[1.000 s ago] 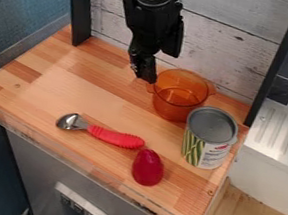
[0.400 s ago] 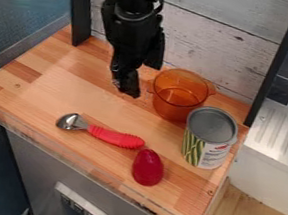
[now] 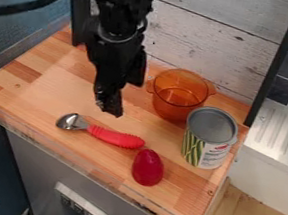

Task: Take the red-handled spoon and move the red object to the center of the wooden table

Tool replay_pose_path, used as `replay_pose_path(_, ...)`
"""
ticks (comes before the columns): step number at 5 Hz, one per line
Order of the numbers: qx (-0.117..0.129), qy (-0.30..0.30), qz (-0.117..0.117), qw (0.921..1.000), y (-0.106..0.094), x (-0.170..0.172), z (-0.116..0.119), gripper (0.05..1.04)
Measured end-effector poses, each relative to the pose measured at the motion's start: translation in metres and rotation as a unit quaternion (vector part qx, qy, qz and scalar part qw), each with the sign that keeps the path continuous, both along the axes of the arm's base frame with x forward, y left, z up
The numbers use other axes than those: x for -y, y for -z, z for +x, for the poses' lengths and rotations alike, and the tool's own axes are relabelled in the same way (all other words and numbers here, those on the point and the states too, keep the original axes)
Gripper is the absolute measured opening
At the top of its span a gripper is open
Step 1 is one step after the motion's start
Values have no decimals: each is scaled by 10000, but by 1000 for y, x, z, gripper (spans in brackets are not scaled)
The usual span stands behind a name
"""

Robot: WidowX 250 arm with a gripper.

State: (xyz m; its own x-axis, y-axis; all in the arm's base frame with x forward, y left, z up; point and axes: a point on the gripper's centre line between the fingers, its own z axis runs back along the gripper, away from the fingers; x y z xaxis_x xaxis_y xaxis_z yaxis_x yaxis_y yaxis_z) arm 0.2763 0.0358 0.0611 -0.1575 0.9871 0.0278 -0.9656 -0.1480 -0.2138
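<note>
The black gripper [image 3: 109, 108] hangs over the middle of the wooden table [image 3: 49, 78], above and behind the spoon and apart from it. Near the front of the table lies the spoon [image 3: 115, 137], its metal bowl pointing left and its ribbed red handle to the right. A dark red egg-shaped object [image 3: 147, 167] rests just in front of the handle's right end, close to the table's front edge.
To the gripper's right stands a transparent orange pot [image 3: 178, 95] with small side handles. A can with a grey lid [image 3: 210, 138] is in front of it, near the right edge. A whitewashed board [image 3: 209, 43] closes off the back.
The gripper has moved left and toward the front of the table, from beside the orange pot to a place nearer the spoon. The spoon, red object, pot and can have stayed put.
</note>
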Motion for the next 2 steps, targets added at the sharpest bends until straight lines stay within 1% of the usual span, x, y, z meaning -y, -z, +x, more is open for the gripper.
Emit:
replay_pose_path(1, -280, -126, 150, 9994, 18, -5, -3, 1000)
replay_pose_path(2, -507, -138, 128, 9985, 39, -4, -4, 1000)
